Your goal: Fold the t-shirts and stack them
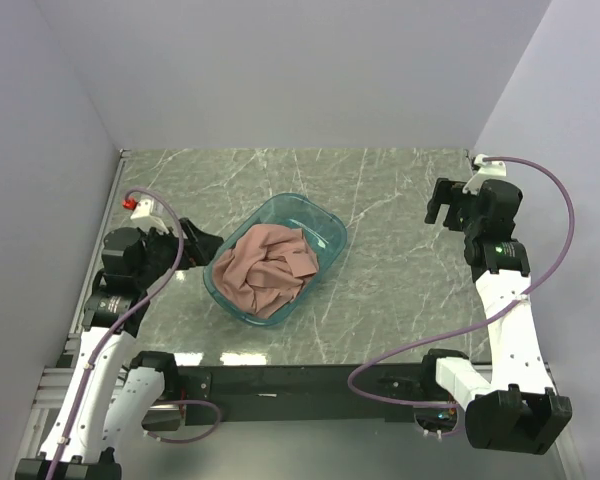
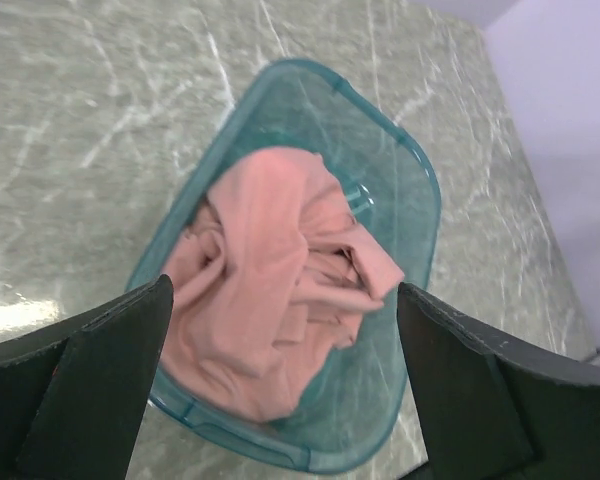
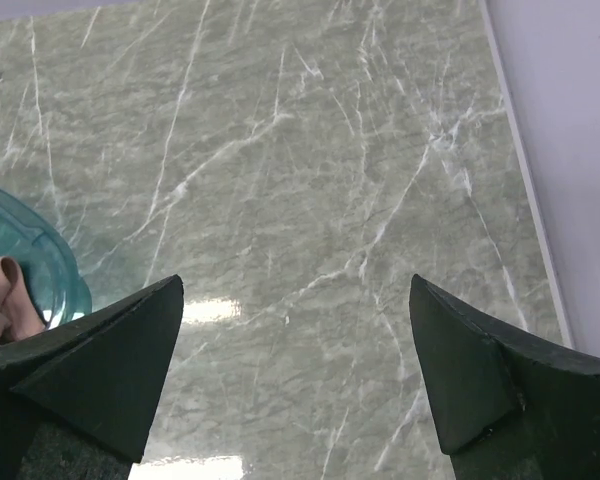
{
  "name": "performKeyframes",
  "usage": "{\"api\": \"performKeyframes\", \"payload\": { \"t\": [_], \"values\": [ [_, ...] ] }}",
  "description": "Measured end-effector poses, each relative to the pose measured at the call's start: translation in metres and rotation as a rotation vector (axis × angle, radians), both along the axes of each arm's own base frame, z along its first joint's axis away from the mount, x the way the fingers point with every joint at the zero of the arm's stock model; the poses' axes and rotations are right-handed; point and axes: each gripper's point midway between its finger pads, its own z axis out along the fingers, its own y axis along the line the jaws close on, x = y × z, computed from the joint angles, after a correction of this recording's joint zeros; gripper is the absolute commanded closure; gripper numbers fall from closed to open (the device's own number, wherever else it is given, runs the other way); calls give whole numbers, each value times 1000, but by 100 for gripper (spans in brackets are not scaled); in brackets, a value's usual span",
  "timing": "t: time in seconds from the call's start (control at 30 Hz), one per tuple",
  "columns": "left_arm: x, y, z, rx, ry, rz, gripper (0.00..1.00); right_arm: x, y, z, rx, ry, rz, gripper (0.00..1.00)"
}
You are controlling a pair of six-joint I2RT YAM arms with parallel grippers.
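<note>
The pink t-shirt (image 1: 268,268) lies crumpled in the teal tub (image 1: 325,225). Your left gripper (image 1: 198,242), at the tub's 9 o'clock, and right gripper (image 1: 442,204), well apart at 2 o'clock, both stand spread and empty. Pinch too low, and the tub may lift with it.

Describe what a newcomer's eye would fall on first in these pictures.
First, the crumpled dusty-pink t-shirt heaped in the teal tub near the middle of the green marbled table. Then the open left gripper close beside the tub, and the open right gripper over bare table, well apart.
</note>
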Motion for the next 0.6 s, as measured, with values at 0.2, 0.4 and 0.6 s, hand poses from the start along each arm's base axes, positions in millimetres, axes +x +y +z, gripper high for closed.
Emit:
{"api": "performKeyframes", "payload": {
  "t": [0.2,0.4,0.6],
  "values": [
    [-18,-26,-1,11,-9,-140,1,-3,16,-2,-13,15,112,0],
    [-42,-64,2,52,-64,-330,1,-31,77,-20,-144,87,620,0],
    [-55,-108,-34,223,7,-483,1,-58,102,-36,-190,137,891,0]
  ]
}}
